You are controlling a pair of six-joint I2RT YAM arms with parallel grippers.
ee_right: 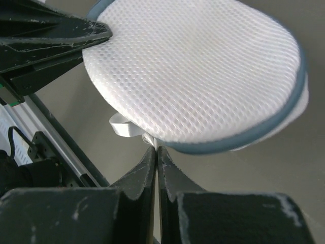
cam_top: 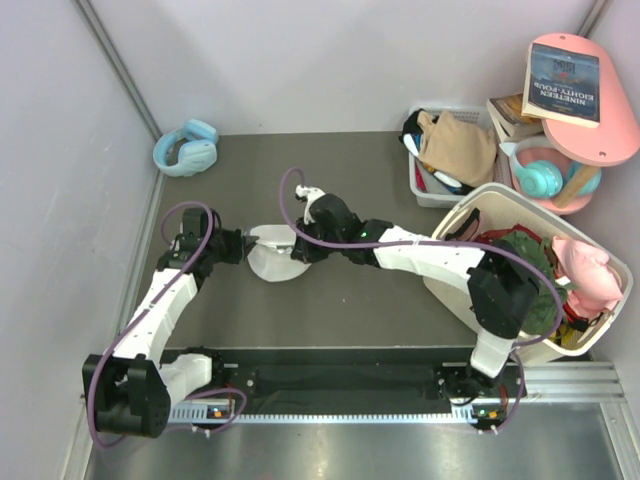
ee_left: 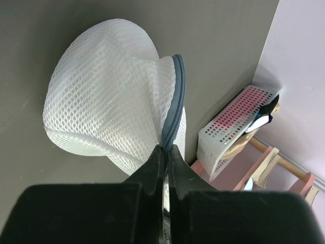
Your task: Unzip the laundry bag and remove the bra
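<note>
White mesh laundry bag [cam_top: 272, 252] sits mid-worktop [cam_top: 330, 170] seen from above, between the left claw [cam_top: 243, 247] and the right claw [cam_top: 298, 250]. Left wrist view: the left claw is pinched tight on the bag's grey zip [ee_left: 175, 101]. Right wrist view: the right claw is fully closed on a small white tab [ee_right: 124, 127] at the rim.

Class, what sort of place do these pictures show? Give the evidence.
Probably a robot lab bench staged as a home laundry corner: left arm and right arm bolted to a rail, a white basket of clothes, a mesh laundry bag, books on a pink shelf.
</note>
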